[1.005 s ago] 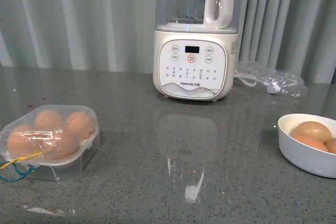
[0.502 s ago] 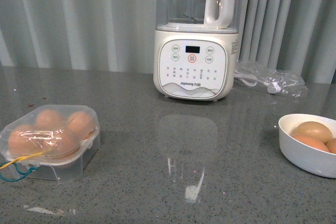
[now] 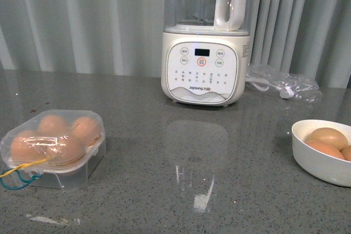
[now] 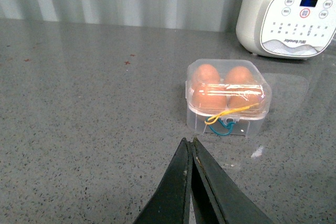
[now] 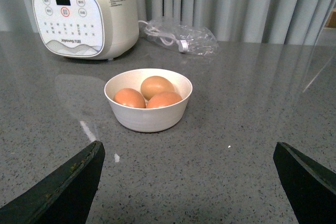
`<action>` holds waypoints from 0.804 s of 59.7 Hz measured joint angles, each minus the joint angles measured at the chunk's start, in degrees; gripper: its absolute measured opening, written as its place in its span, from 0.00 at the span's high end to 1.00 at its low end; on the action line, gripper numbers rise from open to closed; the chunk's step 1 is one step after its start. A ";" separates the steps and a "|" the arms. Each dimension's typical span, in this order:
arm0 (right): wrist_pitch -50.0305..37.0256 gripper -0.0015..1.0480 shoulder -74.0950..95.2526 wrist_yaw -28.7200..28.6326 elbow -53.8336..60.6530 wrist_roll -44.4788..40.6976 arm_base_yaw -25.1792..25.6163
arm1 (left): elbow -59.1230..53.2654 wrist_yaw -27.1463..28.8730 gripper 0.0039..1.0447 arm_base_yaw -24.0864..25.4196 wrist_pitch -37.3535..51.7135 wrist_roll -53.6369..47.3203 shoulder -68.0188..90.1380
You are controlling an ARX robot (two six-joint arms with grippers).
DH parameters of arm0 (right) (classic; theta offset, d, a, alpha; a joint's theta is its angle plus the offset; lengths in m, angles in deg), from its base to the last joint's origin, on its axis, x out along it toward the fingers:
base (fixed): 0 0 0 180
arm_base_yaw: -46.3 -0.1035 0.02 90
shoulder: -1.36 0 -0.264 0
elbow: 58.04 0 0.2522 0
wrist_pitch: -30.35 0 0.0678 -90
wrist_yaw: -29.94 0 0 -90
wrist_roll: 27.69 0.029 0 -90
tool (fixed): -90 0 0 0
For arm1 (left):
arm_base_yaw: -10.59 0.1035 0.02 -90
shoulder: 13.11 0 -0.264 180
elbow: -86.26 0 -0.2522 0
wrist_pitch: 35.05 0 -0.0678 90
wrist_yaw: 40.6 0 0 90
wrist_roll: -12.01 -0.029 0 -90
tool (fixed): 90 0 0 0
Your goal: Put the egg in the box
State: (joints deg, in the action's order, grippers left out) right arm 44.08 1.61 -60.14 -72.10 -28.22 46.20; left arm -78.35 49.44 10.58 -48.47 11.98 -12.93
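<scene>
Front view: closed box [image 3: 55, 149] holding four eggs, desk's left; white bowl [image 3: 321, 160] of eggs, right; no arms visible. Left wrist view: left gripper [image 4: 190, 148], jaws pressed together, short of the box. Right wrist view: right gripper [image 5: 189, 174], jaws spread wide, facing three eggs [image 5: 157, 87] in the bowl.

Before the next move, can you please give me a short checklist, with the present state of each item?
1. Box lid open to receive an egg: not ok. The clear lid is down over the eggs.
2. Free cell in the box: not ok. All four cells seem to hold eggs.
3. Eggs to pick up: ok. Three lie in the white bowl.
4. Right gripper ready to grasp: ok. Its fingers are wide apart, empty, facing the bowl.
5. Left gripper ready: not ok. Its fingers are together, holding nothing.
6. Blue-yellow cord clear of the lid: cannot tell. It hangs at the box front.
</scene>
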 joint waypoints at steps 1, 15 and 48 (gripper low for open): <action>0.00 0.07 0.00 -0.04 0.00 0.00 0.00 | 0.00 0.00 0.97 0.00 0.00 0.00 0.00; 0.00 0.07 0.00 -0.02 0.00 0.00 0.00 | 0.00 0.00 0.97 0.00 -0.26 0.02 0.00; 0.00 0.07 0.00 -0.02 0.00 0.00 0.00 | 0.00 0.00 0.07 0.00 -0.31 0.15 0.00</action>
State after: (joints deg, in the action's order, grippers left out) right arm 44.08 1.61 -60.16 -72.10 -28.22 46.20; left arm -78.35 49.44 10.58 -48.78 12.13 -12.93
